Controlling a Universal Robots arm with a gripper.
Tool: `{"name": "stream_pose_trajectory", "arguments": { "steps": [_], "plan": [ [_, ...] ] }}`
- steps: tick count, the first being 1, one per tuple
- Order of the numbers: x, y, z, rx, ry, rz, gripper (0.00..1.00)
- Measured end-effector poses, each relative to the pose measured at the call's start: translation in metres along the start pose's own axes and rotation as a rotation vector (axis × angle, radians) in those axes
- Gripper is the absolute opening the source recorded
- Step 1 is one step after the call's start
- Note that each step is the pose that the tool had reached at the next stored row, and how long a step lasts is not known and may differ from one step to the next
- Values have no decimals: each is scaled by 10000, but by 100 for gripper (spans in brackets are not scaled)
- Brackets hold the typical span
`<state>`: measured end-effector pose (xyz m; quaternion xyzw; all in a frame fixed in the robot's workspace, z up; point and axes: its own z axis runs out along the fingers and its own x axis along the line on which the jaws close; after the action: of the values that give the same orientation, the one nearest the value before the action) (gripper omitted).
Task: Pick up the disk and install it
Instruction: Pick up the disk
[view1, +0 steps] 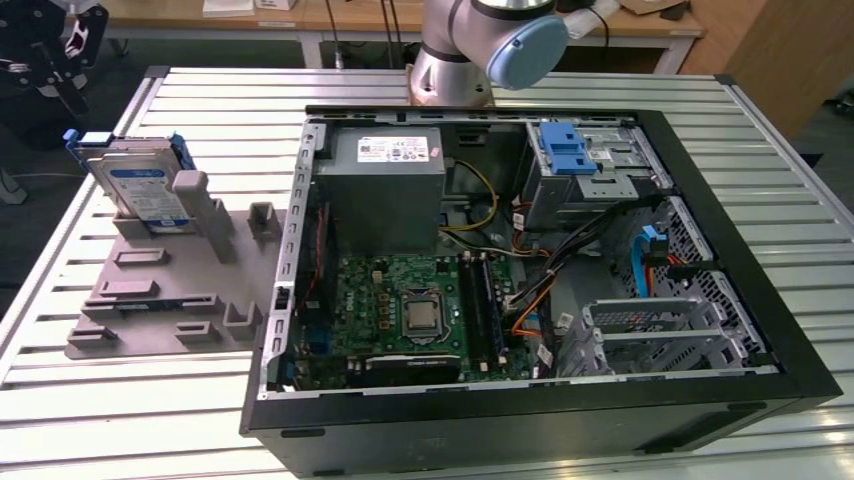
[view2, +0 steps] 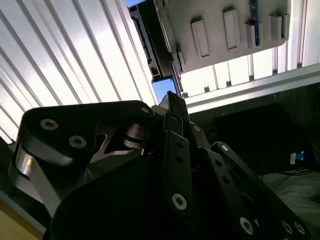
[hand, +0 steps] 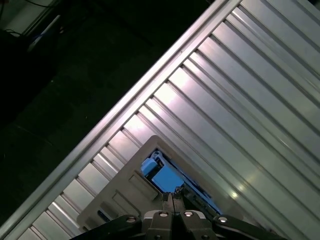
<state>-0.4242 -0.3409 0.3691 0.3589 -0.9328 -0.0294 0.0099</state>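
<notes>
Closest up in the exterior view, the black computer case (view1: 534, 425) is lying open on the slatted metal table (view1: 120, 410), showing off its green motherboard (view1: 400, 310), a grey power-supply box (view1: 387, 170) and a metal drive cage (view1: 594, 165) with a blue latch. Over at about nine o'clock from the case, a grey holder (view1: 160, 290) is sitting on the table. The disk (view1: 140, 190) is standing on edge in the far end of that holder, at roughly ten o'clock from the case, label facing the camera and blue bracket wrapping its edges. At twelve o'clock, the robot arm's base (view1: 461, 50) is rising behind the case.

In the second wrist view, the gripper (view2: 172, 100) is taking up most of the foreground (lots of black linkage and screws). Its fingers are sitting closed together with nothing clamped between them. Just past the tips, the disk (view2: 161, 89) is showing a blue patch, with the holder (view2: 225, 25) and the table (view2: 75, 60) beyond it.

In the first wrist view, the gripper (hand: 173, 197) is hovering right over the disk (hand: 162, 177), fingertips pressed together and not gripping anything. The disk is resting in the holder (hand: 125, 195), near the table's (hand: 250, 100) edge, with dark floor beyond.
</notes>
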Motion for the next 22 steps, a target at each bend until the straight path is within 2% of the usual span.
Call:
{"name": "stream_pose_trajectory", "arguments": {
  "steps": [22],
  "plan": [
    [0,0,0,-2,37,-602,11]
  ]
}}
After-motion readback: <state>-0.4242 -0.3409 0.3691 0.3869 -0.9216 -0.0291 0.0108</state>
